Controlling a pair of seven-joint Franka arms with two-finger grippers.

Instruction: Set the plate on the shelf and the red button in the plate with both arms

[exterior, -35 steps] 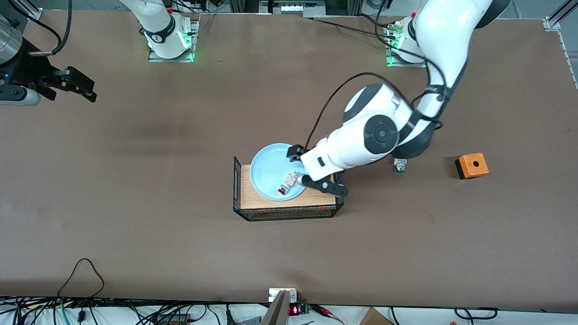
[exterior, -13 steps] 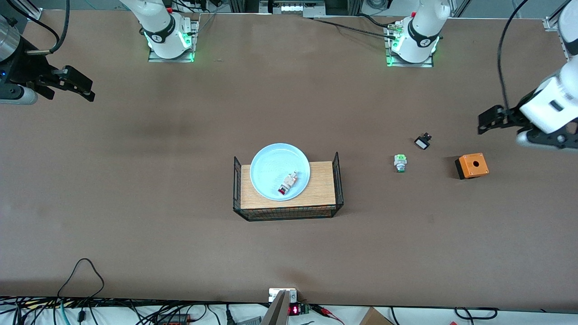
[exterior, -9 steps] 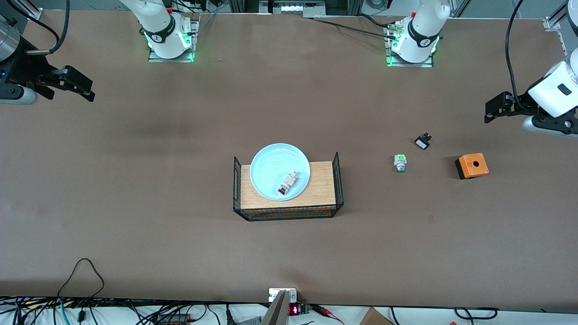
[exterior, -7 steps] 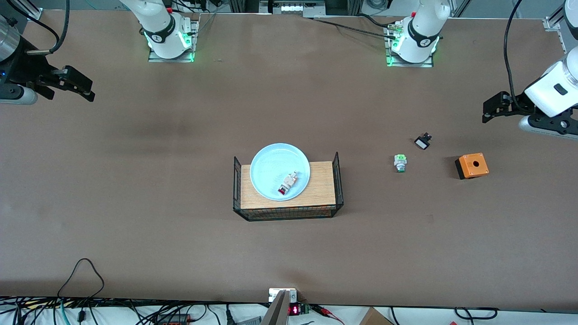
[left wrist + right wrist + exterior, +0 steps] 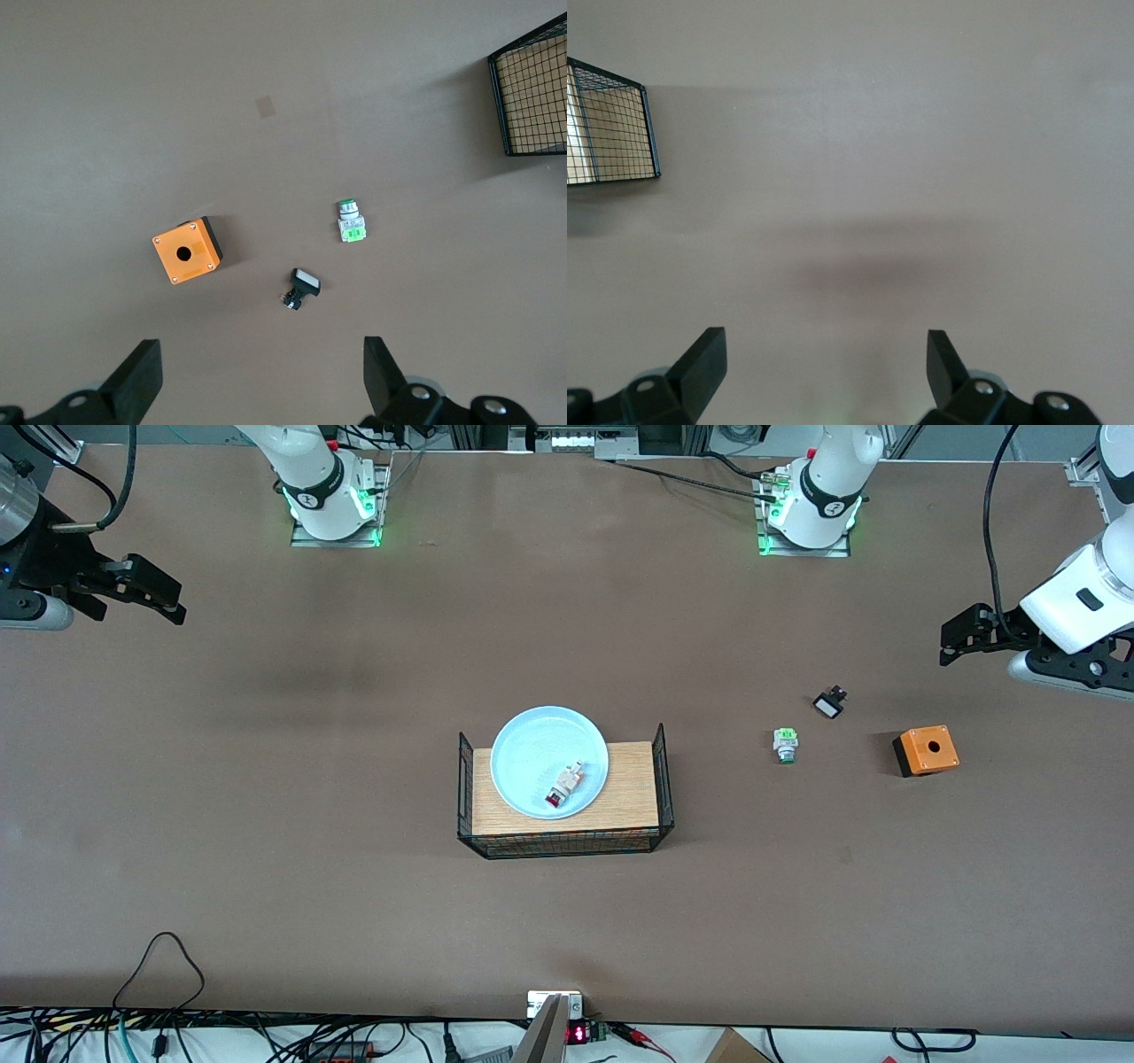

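While the red button [image 5: 563,786] is lying on the plate [image 5: 532,744], we are holding both arms aside. The left gripper [image 5: 982,644] and right gripper [image 5: 146,596] are hanging spread, gripping nothing.

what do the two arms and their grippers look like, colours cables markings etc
Both arms are glossy white. Each base carries a black band with a small white mark and sits on a metal plate lit green. A black cable loops to the left arm's wrist. The left gripper and right gripper are black, two-fingered, with wedge-shaped fingertips.
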